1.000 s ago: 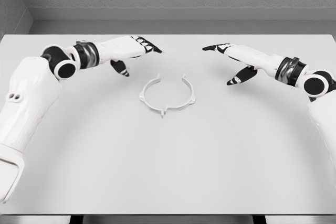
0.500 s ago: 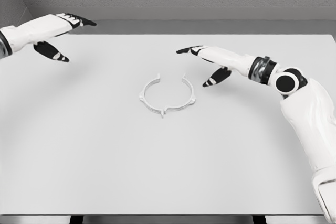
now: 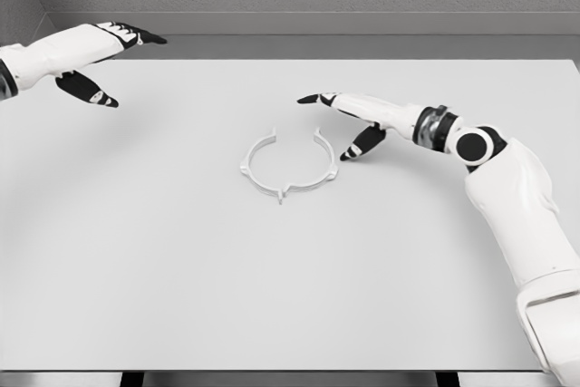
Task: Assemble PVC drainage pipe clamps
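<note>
Hands: two, both mine, both holding nothing | table [image 3: 181, 296]: one, white | right hand [image 3: 349, 115]: fingers spread, just beside the clamp's right side, thumb tip near it | left hand [image 3: 95, 52]: fingers extended, far left, well apart | pipe clamp [image 3: 288, 168]: one, white open ring, flat at table centre, gap facing away
</note>
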Robot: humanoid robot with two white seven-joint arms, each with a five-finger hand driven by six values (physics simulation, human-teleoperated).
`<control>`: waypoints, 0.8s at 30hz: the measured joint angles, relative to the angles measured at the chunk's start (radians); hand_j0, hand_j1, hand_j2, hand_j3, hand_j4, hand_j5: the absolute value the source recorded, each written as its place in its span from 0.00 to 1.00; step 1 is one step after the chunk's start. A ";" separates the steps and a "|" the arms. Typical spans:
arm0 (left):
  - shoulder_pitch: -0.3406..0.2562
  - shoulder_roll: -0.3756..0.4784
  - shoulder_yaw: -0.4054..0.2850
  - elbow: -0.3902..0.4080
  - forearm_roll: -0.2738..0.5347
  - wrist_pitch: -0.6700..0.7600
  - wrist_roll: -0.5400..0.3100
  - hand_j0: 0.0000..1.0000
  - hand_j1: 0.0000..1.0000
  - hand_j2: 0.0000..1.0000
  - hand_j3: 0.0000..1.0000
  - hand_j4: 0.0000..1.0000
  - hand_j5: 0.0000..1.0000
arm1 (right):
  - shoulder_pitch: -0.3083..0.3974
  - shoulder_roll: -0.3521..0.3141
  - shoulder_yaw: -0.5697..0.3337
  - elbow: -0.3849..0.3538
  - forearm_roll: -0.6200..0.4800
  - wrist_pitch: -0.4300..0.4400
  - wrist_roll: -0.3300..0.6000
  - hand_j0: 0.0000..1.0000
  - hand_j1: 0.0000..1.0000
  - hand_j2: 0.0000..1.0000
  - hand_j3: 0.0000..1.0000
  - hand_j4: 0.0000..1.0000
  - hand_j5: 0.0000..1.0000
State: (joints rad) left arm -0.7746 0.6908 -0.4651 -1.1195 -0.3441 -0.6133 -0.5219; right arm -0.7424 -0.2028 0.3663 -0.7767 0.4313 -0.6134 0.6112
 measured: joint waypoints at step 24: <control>0.000 -0.011 -0.004 -0.002 0.000 0.000 0.000 1.00 1.00 1.00 1.00 1.00 1.00 | -0.008 0.041 0.002 0.002 0.011 0.000 0.000 1.00 1.00 1.00 1.00 1.00 1.00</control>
State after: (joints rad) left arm -0.7747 0.6798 -0.4687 -1.1212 -0.3440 -0.6133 -0.5223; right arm -0.7501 -0.1620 0.3686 -0.7744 0.4423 -0.6135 0.6113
